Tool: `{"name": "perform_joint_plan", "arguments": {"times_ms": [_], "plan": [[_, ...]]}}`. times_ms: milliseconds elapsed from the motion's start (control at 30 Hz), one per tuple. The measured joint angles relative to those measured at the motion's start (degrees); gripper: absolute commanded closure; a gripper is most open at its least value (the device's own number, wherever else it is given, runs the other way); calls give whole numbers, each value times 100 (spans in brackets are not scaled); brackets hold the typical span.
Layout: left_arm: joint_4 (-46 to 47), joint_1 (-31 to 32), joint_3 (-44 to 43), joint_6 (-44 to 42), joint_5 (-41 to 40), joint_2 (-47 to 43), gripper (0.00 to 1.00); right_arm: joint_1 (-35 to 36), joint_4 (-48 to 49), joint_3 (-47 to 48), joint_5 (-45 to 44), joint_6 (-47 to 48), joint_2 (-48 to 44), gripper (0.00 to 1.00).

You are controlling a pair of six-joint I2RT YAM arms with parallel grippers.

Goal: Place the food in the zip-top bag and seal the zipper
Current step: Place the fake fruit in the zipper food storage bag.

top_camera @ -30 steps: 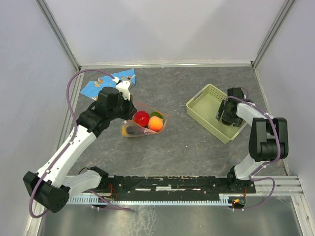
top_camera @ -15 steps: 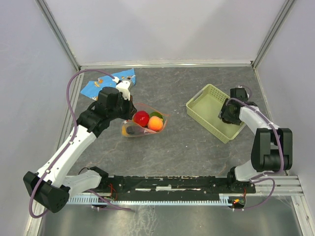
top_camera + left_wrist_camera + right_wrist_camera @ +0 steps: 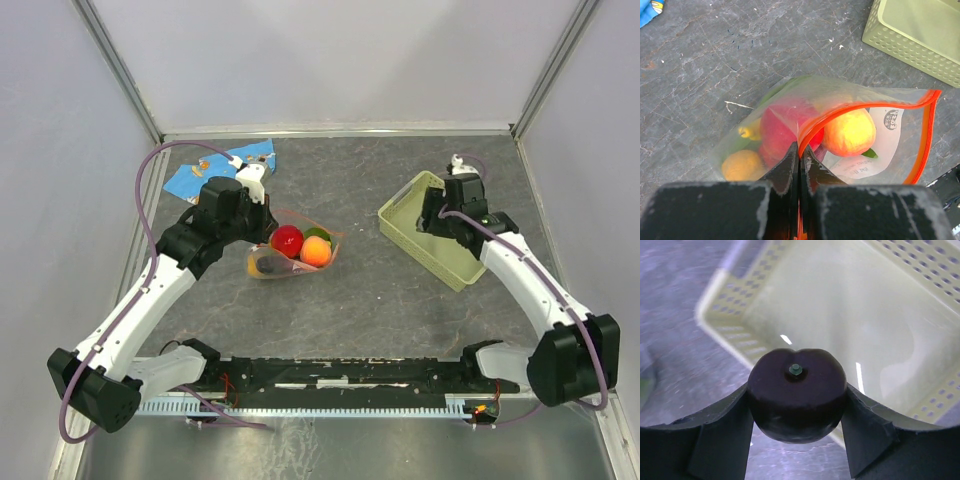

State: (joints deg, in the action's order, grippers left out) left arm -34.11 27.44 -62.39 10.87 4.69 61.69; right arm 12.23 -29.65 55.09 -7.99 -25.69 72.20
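One clear bag (image 3: 905, 125) lies on the tabletop (image 3: 380, 290), left of centre, its mouth gaping. The left tool (image 3: 799, 160) has its two fingers pressed together, clamped on the red-orange zipper (image 3: 875, 106) at the mouth's edge.

Six foods show through the plastic: one red fruit (image 3: 782, 125), one peach (image 3: 850, 132), one orange (image 3: 742, 165), the tip of one banana (image 3: 746, 132), one green leaf (image 3: 785, 87) and one dark food.

The seventh food, one dark purple fruit (image 3: 797, 410), is outside the bag. It sits gripped between the two fingers of the right tool (image 3: 797, 390), raised over the near-left corner of the single pale green basket (image 3: 403, 193) on the right side.

One blue cloth (image 3: 190, 178) lies at the far left, apart from the bag.
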Motion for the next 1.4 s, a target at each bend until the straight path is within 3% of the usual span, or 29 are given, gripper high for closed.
{"name": "perform_joint_plan", "arguments": {"times_ms": [533, 867, 1167, 1400], "plan": [[0, 0, 0, 0, 0, 24, 97, 2262, 382, 774, 960, 431, -525, 39], [2, 0, 0, 0, 2, 24, 97, 3694, 682, 1624, 1475, 1005, 177, 37], [0, 0, 0, 0, 4, 24, 97, 4118, 693, 2186, 1611, 1272, 1150, 32], [2, 0, 0, 0, 17, 24, 97, 4118, 636, 2406, 1263, 1316, 1681, 20]]}}
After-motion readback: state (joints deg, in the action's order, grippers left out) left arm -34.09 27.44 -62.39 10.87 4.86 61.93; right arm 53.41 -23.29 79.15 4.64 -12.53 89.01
